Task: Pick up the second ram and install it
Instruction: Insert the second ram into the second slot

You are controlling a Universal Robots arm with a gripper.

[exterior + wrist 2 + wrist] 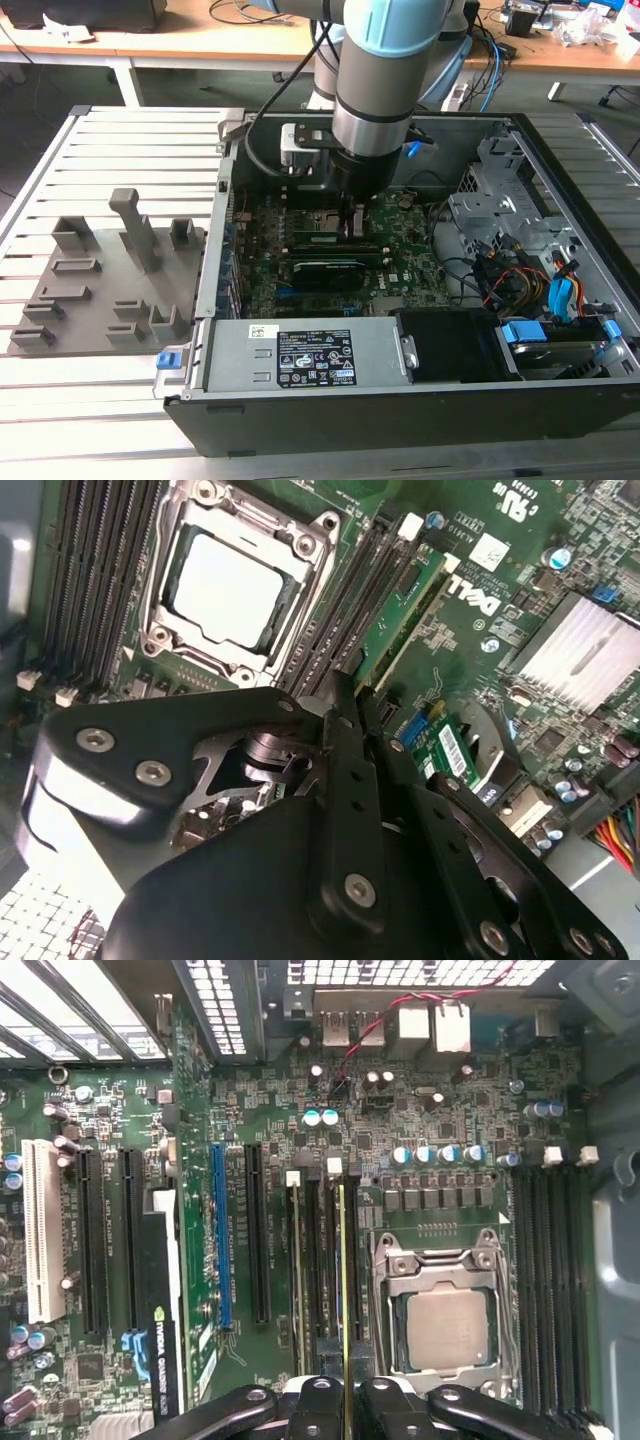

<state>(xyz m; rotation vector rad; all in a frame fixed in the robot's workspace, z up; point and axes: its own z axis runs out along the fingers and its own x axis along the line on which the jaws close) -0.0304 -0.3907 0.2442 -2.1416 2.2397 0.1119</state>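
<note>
Standing edge-on between the clenched jaws, the second ram (342, 1290) runs lengthwise along its slot, just beside the CPU socket (440, 1325).

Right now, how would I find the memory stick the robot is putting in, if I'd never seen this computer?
Find the big square CPU socket on the green motherboard. Beside it run long black slots with two thin sticks standing on edge. The second ram is the stick closer to the socket, the one with the gripper pinching it; nothing holds the other stick.
</note>
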